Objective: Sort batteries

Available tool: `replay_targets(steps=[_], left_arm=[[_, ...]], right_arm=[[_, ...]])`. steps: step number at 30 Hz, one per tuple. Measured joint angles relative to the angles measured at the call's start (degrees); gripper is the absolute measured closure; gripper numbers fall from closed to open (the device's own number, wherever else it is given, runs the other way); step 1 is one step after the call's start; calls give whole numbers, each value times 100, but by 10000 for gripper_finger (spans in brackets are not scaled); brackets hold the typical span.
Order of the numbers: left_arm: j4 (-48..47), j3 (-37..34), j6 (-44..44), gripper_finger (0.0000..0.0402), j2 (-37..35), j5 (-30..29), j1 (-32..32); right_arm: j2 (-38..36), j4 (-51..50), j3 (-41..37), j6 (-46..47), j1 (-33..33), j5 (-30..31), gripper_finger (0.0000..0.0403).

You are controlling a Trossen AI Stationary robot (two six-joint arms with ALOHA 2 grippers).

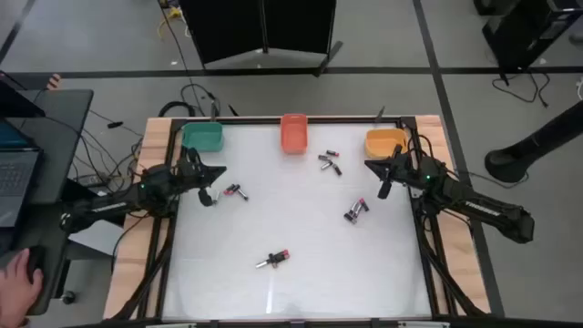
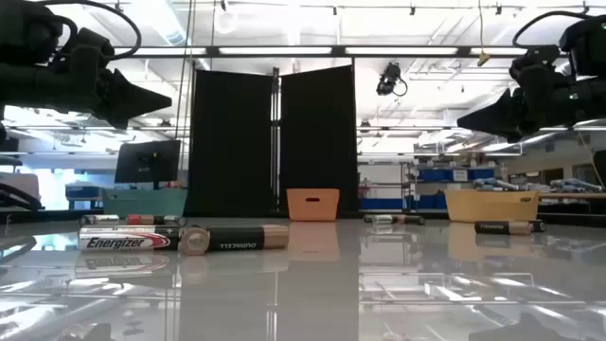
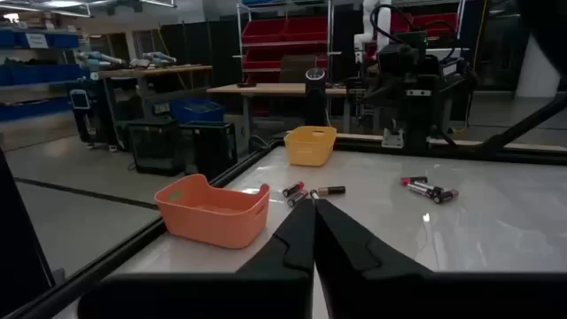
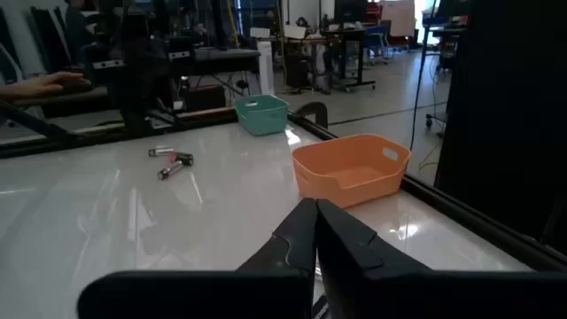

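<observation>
High view: small dark and silvery cylindrical batteries (image 1: pixel 330 163), some red-ended, lie in scattered clusters on the white table (image 1: pixel 301 273); green (image 1: pixel 202 138), orange (image 1: pixel 293 132) and yellow plastic bins (image 1: pixel 383 140) line the far edge. The left gripper (image 1: pixel 211 176) and right gripper (image 1: pixel 375 168) hover at opposite sides. Low view: an Energizer cell (image 2: pixel 128 242) and what appears a Duracell (image 2: pixel 237 239) lie touching. Wrist views: both grippers' fingers are clenched together, empty.
</observation>
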Motion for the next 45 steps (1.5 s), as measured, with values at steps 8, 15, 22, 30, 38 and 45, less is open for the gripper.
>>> replay_targets(steps=[8, 15, 22, 30, 38, 45], left_arm=[[0, 0, 0, 386, -1, -1, -1], [1, 0, 0, 386, -2, 0, -2], [0, 0, 0, 386, 0, -2, -1], [2, 0, 0, 386, -2, 0, -2], [49, 0, 2, 386, -83, -15, 133], [210, 0, 2, 386, -45, -59, 133]], right_arm=[[0, 1, -1, 0, 0, 0, 380], [0, 0, 0, -1, 0, 0, 380], [0, 2, 1, 0, 0, 0, 380], [0, 1, 0, 0, 0, -2, 380], [0, 4, -1, 0, 0, -1, 380], [11, 24, 1, 0, 0, 0, 380]])
